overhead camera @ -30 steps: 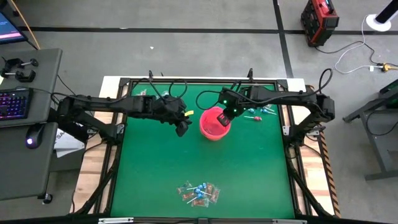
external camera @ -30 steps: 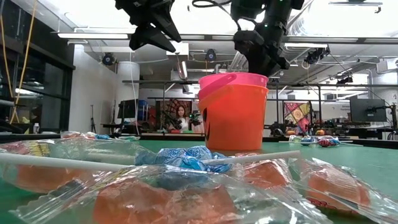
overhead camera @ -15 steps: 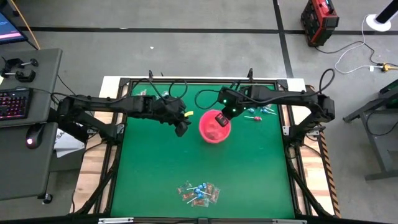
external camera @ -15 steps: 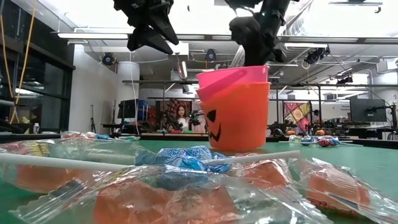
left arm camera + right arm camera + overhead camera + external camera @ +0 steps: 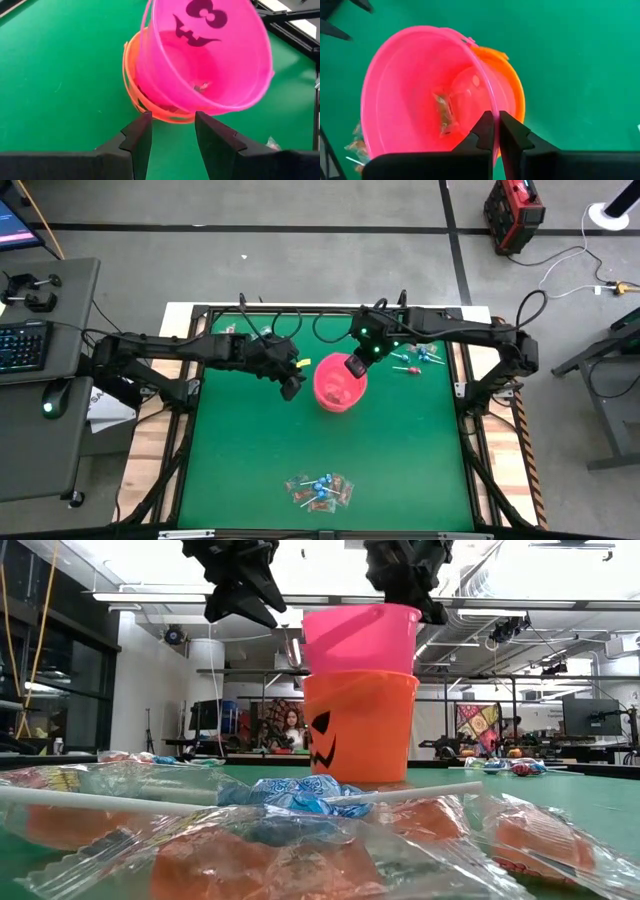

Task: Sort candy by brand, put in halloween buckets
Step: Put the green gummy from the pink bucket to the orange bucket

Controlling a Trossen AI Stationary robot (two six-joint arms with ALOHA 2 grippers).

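A pink bucket [image 5: 334,388] [image 5: 360,638] [image 5: 210,65] sits nested in an orange bucket [image 5: 360,730] [image 5: 514,85], raised partway out of it. The orange one stands upright on the green table by its base. My right gripper [image 5: 354,366] [image 5: 496,120] is shut on the pink bucket's rim. My left gripper [image 5: 292,388] [image 5: 172,127] hangs open in the air just left of the buckets, touching nothing. One wrapped candy [image 5: 443,114] lies inside the pink bucket. A candy pile [image 5: 320,490] of lollipops and red wrapped pieces lies near the table's near edge. My right gripper pinches the pink bucket's rim [image 5: 488,95] on its far-right side, one finger inside the bucket and one outside. The fingers come from above, pointing down. The pink bucket stands upright, its lower part still inside the orange bucket.
More candy lies at the far right [image 5: 415,360] and far left [image 5: 255,332] of the table. Bare green mat [image 5: 250,450] stretches between the buckets and the near candy pile. A black frame [image 5: 190,380] borders the table.
My right gripper moved up and a little toward the table's left, closing on the rim. The pink bucket rose partway out of the orange one. Both buckets tipped briefly, then came upright, and the orange one shifted slightly left.
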